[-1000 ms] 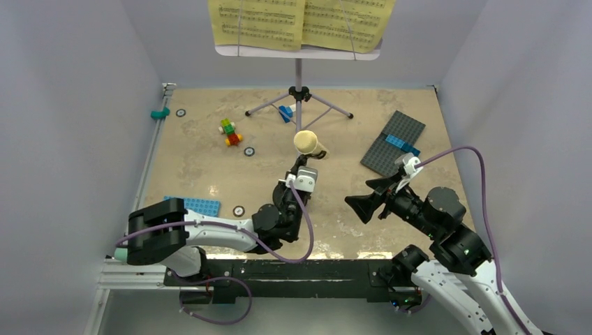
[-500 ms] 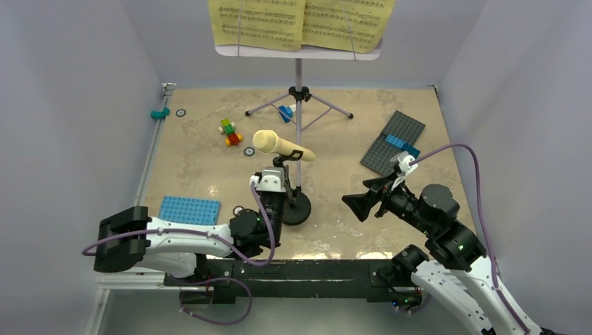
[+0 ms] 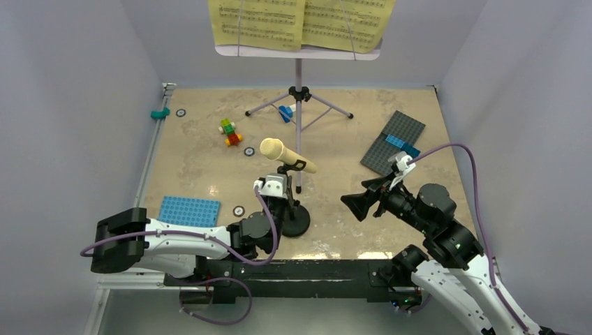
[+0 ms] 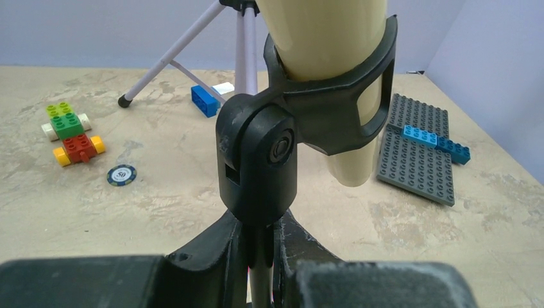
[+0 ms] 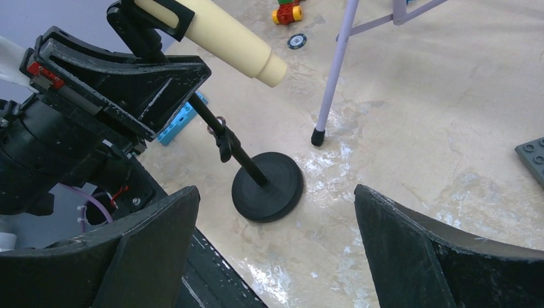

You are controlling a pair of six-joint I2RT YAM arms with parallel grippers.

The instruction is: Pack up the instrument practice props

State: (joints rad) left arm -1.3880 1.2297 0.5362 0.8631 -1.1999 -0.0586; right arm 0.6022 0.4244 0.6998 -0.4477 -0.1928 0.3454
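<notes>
At the far left, a small teal thing (image 3: 160, 112) lies by the table edge. A flat blue plate (image 3: 189, 210) lies close to the left arm. Farther back sit some little bright bricks (image 3: 230, 132) and a round chip (image 3: 249, 151).

The left gripper (image 4: 260, 224) squeezes the thin pole of the black mic stand (image 3: 294, 220), near the front middle of the table. The stand's round foot is down by the table. The cream microphone (image 3: 286, 155) sits in the clip on top. It is tipped, with its fat end up and to the left.

Behind it is the tall music stand (image 3: 299, 70), and one of its lilac legs comes near the round foot. Yellow music pages (image 3: 300, 22) rest on its desk. A blue brick (image 3: 285, 112) lies under its legs.

To the right lies a grey plate (image 3: 382, 157) with a blue brick strip (image 3: 401, 143) on it. The right gripper (image 3: 354, 207) is spread wide and holds nothing.

The table (image 3: 195, 167) is sandy and blotchy. The walls (image 3: 70, 105) are pale lilac-grey.
</notes>
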